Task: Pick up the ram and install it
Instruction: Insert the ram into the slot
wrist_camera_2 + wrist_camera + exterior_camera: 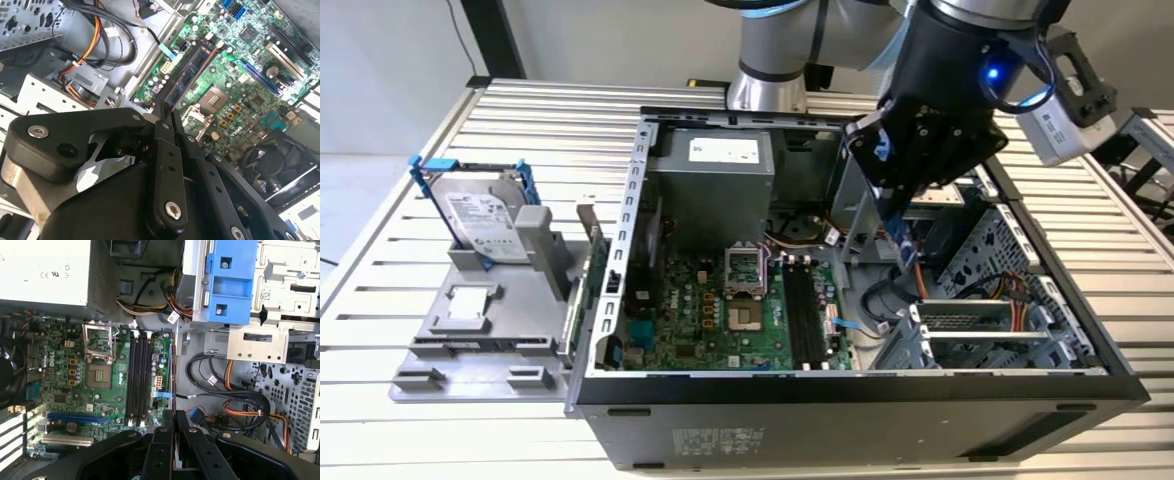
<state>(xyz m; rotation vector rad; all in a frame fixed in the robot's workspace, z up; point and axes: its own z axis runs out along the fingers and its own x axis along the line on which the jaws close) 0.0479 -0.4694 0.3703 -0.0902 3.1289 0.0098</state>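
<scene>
My gripper (897, 222) hangs inside the open computer case, above its right-hand part in the exterior view, and is shut on the ram (905, 248). The ram is a thin dark stick with a bluish face, pointing down from the fingertips. In both wrist views it shows jutting out from between the black fingers: ram (187, 75), gripper (168, 117); ram (172, 375), gripper (173, 416). The long black memory slots (139, 380) on the green motherboard (707, 310) lie a little to the side of the ram's edge. The stick is above the board and touches no slot.
A silver hard drive in a blue bracket (480, 215) stands on a grey fixture on the exterior view's left. The power supply (714, 170), a blue-tabbed drive cage (230, 277), orange and black cables (240, 405) and the case walls (854, 385) crowd the gripper.
</scene>
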